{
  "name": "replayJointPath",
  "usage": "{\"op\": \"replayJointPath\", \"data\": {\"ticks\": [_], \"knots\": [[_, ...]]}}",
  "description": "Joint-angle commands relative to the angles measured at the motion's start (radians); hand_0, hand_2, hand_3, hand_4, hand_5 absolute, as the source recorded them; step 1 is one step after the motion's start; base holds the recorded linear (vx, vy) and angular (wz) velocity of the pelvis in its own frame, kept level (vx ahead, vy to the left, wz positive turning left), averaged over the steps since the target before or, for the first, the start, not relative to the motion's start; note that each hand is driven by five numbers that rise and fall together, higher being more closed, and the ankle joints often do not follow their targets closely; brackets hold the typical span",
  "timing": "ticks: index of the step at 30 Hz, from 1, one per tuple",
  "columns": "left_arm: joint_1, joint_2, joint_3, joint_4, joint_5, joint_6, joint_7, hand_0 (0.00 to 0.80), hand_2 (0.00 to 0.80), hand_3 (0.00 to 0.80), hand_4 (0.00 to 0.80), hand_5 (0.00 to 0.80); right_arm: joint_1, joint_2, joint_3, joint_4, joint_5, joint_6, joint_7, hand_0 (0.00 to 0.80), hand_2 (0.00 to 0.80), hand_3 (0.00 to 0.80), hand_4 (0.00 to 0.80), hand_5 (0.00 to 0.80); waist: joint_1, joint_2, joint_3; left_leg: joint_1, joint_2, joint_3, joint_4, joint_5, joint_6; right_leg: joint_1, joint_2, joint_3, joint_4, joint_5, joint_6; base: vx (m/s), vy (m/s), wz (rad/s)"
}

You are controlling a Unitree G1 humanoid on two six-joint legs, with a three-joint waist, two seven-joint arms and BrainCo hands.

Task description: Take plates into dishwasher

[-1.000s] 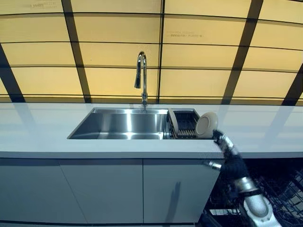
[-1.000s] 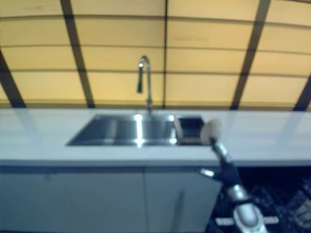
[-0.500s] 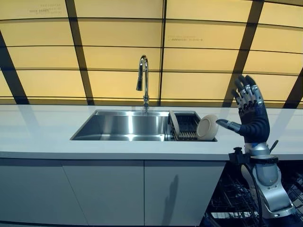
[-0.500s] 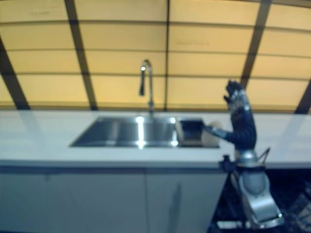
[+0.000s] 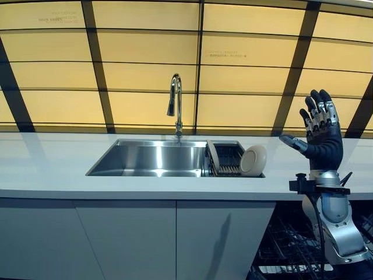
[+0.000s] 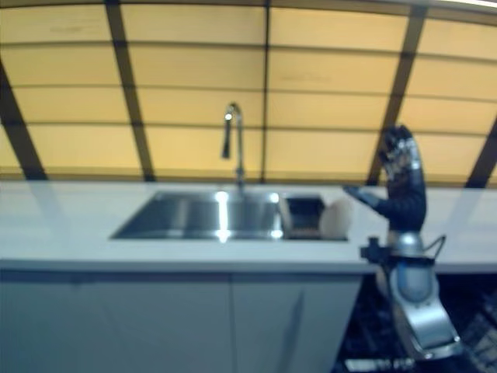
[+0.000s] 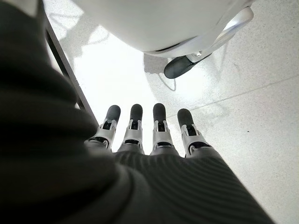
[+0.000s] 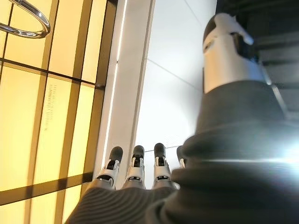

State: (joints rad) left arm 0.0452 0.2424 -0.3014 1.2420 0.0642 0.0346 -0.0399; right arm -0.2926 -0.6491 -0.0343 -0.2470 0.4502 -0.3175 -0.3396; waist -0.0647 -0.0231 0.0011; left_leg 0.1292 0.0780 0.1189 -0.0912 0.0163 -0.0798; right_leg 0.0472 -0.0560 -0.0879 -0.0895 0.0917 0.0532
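Observation:
A round cream plate (image 5: 253, 160) stands on edge in the dish rack (image 5: 224, 156) at the right end of the steel sink (image 5: 152, 157). A second plate (image 5: 213, 155) leans at the rack's left side. My right hand (image 5: 322, 135) is raised upright above the counter, right of the rack, open and empty, with straight fingers (image 8: 136, 164) and the thumb pointing toward the plate without touching it. My left hand (image 7: 149, 135) appears only in its wrist view, open, fingers straight, hanging over the pale floor. The open dishwasher's wire rack (image 5: 287, 245) lies below the counter at lower right.
A white counter (image 5: 52, 169) runs across the view with closed cabinet doors (image 5: 128, 239) beneath. A tall chrome faucet (image 5: 175, 105) stands behind the sink. Yellow wall panels with dark strips fill the background.
The right hand has risen from the plate's edge at the rack to an upright open pose further right, apart from the plate. The camera has tilted slightly; the plate stays in the rack.

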Motion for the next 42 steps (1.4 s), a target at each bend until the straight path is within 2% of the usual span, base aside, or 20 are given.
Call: {"op": "replayJointPath", "data": {"ticks": [1,8,16,23,29,36,42], "knots": [[-0.067,0.007,-0.041,0.066,0.006,0.005,0.013,0.000,0.000,0.000,0.000,0.000,-0.082,0.004,-0.090,0.041,0.043,-0.010,-0.031,0.000,0.000,0.000,0.000,0.000,0.018,-0.045,0.018,-0.019,-0.082,0.007,0.004,-0.065,0.075,0.040,0.011,-0.019,0.002,-0.062,0.041,0.000,0.000,0.00],[-0.065,0.013,-0.044,0.049,0.003,0.016,0.013,0.000,0.000,0.000,0.000,0.000,-0.075,0.000,-0.109,0.089,0.133,0.038,-0.031,0.000,0.000,0.000,0.000,0.000,0.020,-0.048,0.021,-0.017,-0.082,0.010,0.004,-0.064,0.075,0.044,0.007,-0.026,0.002,-0.060,0.043,0.000,0.000,0.00],[-0.063,0.030,-0.045,0.035,0.007,0.020,0.002,0.000,0.000,0.000,0.000,0.000,-0.063,-0.017,-0.119,0.201,0.189,0.143,-0.011,0.000,0.000,0.000,0.000,0.000,0.019,-0.054,0.026,-0.011,-0.088,0.012,0.004,-0.066,0.082,0.045,-0.002,-0.029,0.008,-0.056,0.048,-0.001,0.013,0.00],[-0.072,0.053,-0.042,0.037,0.017,0.016,-0.014,0.000,0.000,0.000,0.000,0.000,-0.078,-0.041,-0.129,0.321,0.325,0.222,0.074,0.000,0.000,0.000,0.000,0.000,0.016,-0.061,0.034,-0.002,-0.095,0.020,0.004,-0.070,0.091,0.041,-0.014,-0.025,0.016,-0.045,0.058,0.012,0.043,0.00],[-0.081,0.085,-0.060,0.027,0.030,0.021,-0.024,0.000,0.000,0.000,0.000,0.000,-0.148,-0.116,-0.119,0.450,0.410,0.281,0.134,0.000,0.000,0.000,0.000,0.000,0.026,-0.069,0.051,0.004,-0.100,0.022,0.006,-0.071,0.104,0.019,-0.026,-0.019,0.055,-0.036,0.075,-0.003,0.032,0.00],[-0.092,0.112,-0.079,0.003,0.029,0.030,-0.030,0.000,0.000,0.000,0.000,0.000,-0.264,-0.208,-0.087,0.574,0.402,0.301,0.140,0.000,0.000,0.000,0.000,0.000,0.039,-0.074,0.072,0.002,-0.104,0.020,0.018,-0.072,0.116,-0.012,-0.042,-0.006,0.104,-0.016,0.096,-0.023,0.066,-0.07],[-0.101,0.124,-0.095,0.007,0.033,0.025,-0.033,0.000,0.000,0.000,0.000,0.000,-0.355,-0.265,-0.046,0.657,0.388,0.309,0.121,0.000,0.000,0.000,0.000,0.000,0.055,-0.080,0.075,-0.011,-0.117,-0.008,0.036,-0.076,0.129,-0.040,-0.060,0.015,0.156,0.012,0.108,-0.020,0.091,-0.07]]}}
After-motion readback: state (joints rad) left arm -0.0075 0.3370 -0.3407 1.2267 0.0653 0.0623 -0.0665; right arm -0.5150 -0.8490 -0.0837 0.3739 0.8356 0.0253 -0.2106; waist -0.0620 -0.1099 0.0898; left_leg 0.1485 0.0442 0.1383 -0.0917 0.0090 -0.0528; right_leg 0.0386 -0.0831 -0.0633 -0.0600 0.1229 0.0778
